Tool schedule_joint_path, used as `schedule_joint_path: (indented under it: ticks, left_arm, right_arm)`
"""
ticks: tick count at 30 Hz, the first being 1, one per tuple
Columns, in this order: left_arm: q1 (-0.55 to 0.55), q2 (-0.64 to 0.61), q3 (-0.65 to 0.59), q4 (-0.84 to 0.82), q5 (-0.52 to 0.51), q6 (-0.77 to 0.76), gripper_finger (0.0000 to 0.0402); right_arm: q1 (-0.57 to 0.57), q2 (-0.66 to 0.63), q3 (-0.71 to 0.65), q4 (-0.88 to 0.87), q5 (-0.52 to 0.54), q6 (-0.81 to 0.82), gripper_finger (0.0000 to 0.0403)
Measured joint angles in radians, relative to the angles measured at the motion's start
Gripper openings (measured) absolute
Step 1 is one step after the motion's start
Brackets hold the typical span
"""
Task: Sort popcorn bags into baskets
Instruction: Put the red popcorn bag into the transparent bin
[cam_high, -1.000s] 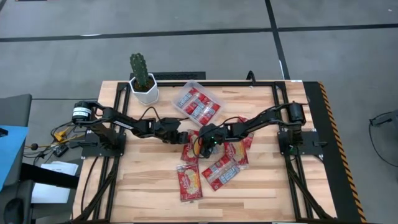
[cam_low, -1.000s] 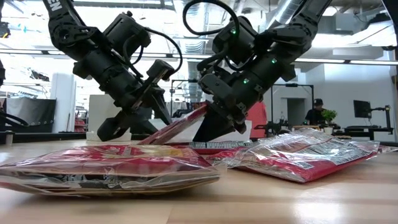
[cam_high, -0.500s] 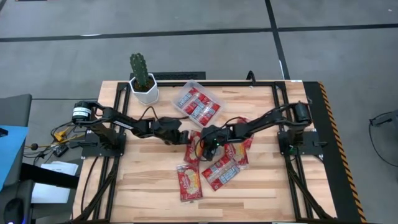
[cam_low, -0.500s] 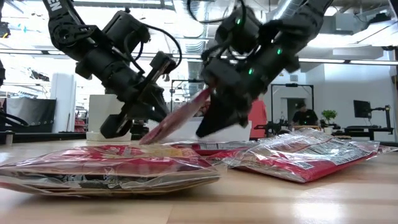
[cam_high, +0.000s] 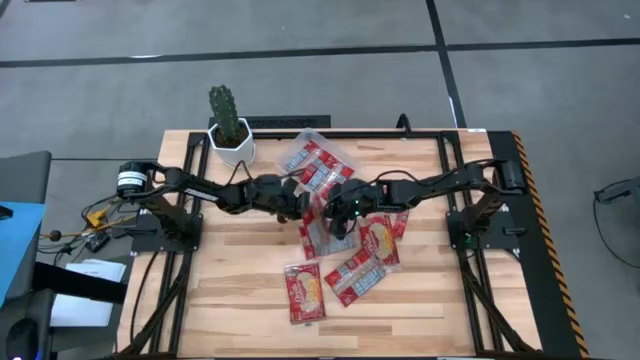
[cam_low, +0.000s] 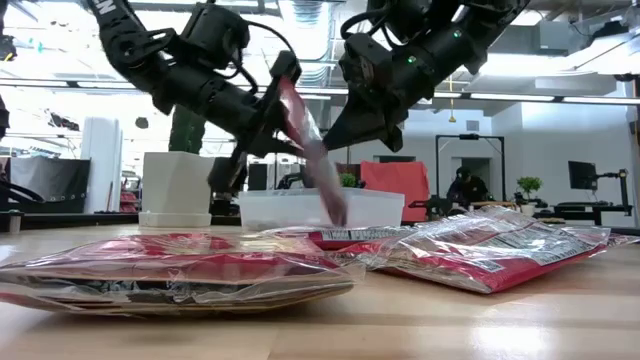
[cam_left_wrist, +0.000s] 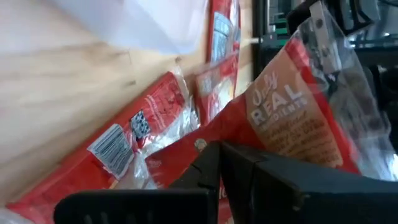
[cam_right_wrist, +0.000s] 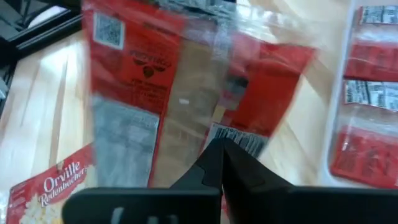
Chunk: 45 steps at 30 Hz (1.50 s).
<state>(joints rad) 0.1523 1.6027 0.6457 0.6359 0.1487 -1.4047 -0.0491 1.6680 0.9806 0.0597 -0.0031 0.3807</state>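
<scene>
One red popcorn bag (cam_high: 312, 228) hangs in the air between my two grippers, above the loose bags in the table's middle. In the low view this bag (cam_low: 315, 160) hangs steeply, top end high. My left gripper (cam_high: 298, 203) and my right gripper (cam_high: 335, 212) are both shut on it from opposite sides. The clear basket (cam_high: 345, 152) lies just beyond them toward the far edge, with several bags flat inside. More bags (cam_high: 305, 292) (cam_high: 355, 275) (cam_high: 383, 238) lie flat on the wood nearer the front. My left gripper pinches the bag's upper end (cam_low: 287, 92) between its shut fingers, coming nearly level from the table's left. The bag (cam_left_wrist: 273, 118) hangs below the fingers, clear of the table. My right gripper is shut on the bag's edge by the barcode strip (cam_right_wrist: 239, 142), slanting down from the table's right. How far back the bag reaches between the fingers does not show.
A white pot with a cactus (cam_high: 231, 143) stands at the far left, close to the basket. In the low view, two heaps of bags (cam_low: 170, 265) (cam_low: 490, 250) lie on the near table. Black rails run along the table's left, right and far edges.
My left gripper has shut on the bag's end. Both grippers have risen and gone toward the far edge and the basket. The bag, which slanted with its low end on the pile, is lifted clear and hangs steeply.
</scene>
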Motion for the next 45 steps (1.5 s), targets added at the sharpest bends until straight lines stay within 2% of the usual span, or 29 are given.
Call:
schedule_joint_path:
  ticks: [8, 14, 19, 24, 31, 39, 43, 45]
  left_arm:
    - [0.068, 0.001, 0.113, -0.184, 0.075, 0.12, 0.0]
    - [0.085, 0.001, 0.134, -0.185, 0.132, 0.152, 0.0]
    - [0.086, -0.003, 0.145, -0.148, 0.24, 0.187, 0.0002]
    - [0.081, -0.003, 0.145, -0.106, 0.309, 0.248, 0.0038]
    - [0.063, -0.002, 0.144, -0.115, 0.281, 0.349, 0.0111]
    - [0.098, -0.002, 0.143, -0.119, 0.459, 0.479, 0.0175]
    - [0.118, -0.028, 0.159, -0.194, 0.706, 0.548, 0.0182]
    - [0.117, -0.078, 0.172, -0.346, 0.777, 0.636, 0.0182]
  right_arm:
    - [-0.04, -0.017, 0.0, -0.017, 0.001, -0.015, 0.0023]
    - [-0.048, -0.021, 0.0, -0.032, -0.009, -0.016, 0.0027]
    - [-0.049, -0.018, -0.002, -0.043, -0.006, -0.017, 0.0018]
    - [-0.051, -0.026, -0.002, -0.058, 0.007, -0.016, 0.0023]
    - [-0.044, -0.026, -0.002, -0.071, -0.001, -0.013, 0.0026]
    - [-0.014, -0.026, -0.002, -0.095, -0.009, -0.014, 0.0019]
    - [-0.01, -0.026, -0.002, -0.117, 0.0, -0.013, 0.0029]
    - [-0.004, -0.027, -0.002, -0.129, 0.0, -0.014, 0.0031]
